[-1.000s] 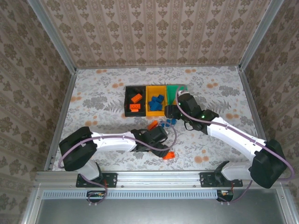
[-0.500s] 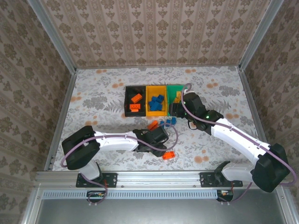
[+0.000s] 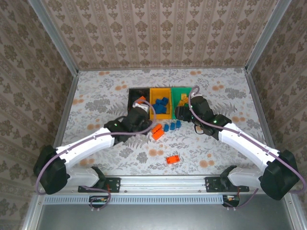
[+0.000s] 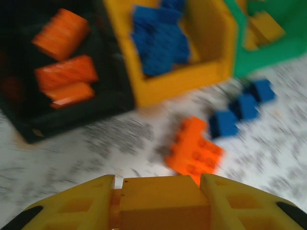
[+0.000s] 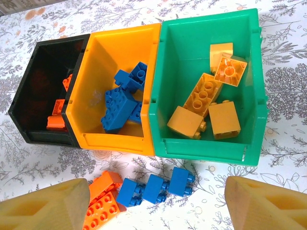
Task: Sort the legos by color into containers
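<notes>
Your left gripper [image 4: 158, 184] clamps one yellow-orange brick [image 4: 165, 206], toward six o'clock of the black bin [image 4: 76, 115]. Your right gripper [image 5: 157, 184] stands open, empty. Three red-orange legos [image 3: 173, 159] and three blue legos [image 3: 172, 125] lie loose on the table [image 3: 96, 96]. Farther, three bins: yellow bin [image 5: 110, 141], green bin [image 5: 206, 153] at black's three o'clock.

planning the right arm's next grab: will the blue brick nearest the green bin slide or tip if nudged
The blue brick looks like stiff, light plastic. Squat and flat-sided, it would likely slide, not roll or tip. It seems to touch its blue neighbour, so a nudge may shift both.
</notes>
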`<action>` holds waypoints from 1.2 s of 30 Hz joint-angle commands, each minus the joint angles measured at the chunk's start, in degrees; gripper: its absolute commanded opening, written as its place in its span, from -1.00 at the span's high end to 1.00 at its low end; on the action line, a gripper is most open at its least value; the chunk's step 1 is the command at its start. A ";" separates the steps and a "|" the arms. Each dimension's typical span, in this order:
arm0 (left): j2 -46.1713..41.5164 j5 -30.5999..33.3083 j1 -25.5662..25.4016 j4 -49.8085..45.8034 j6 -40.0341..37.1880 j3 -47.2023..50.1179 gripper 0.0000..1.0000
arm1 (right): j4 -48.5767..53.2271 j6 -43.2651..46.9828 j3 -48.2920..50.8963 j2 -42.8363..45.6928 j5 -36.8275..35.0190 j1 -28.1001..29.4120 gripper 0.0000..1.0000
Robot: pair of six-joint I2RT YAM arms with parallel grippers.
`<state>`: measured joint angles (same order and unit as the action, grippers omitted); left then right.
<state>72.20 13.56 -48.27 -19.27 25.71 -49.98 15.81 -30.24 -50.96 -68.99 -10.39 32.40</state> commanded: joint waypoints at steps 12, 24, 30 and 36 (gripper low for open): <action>20.44 -7.43 6.59 7.99 -7.27 -23.61 0.29 | 1.99 -1.46 3.58 3.35 -4.07 -1.59 -0.52; 42.24 -15.39 1.81 10.05 -5.31 -44.90 0.29 | 3.17 -2.19 7.02 8.91 -5.33 -4.19 -0.52; 50.04 -16.26 1.27 6.97 -4.49 -53.58 0.08 | 3.39 -1.98 7.97 10.38 -5.01 -4.63 -0.53; 49.67 -16.07 1.19 7.48 -2.96 -54.51 -0.70 | 3.79 -1.80 8.35 10.90 -3.99 -4.78 -0.57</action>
<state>123.31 -1.87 -47.20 -11.33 21.71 -102.56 18.35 -31.77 -43.33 -59.20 -14.41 27.99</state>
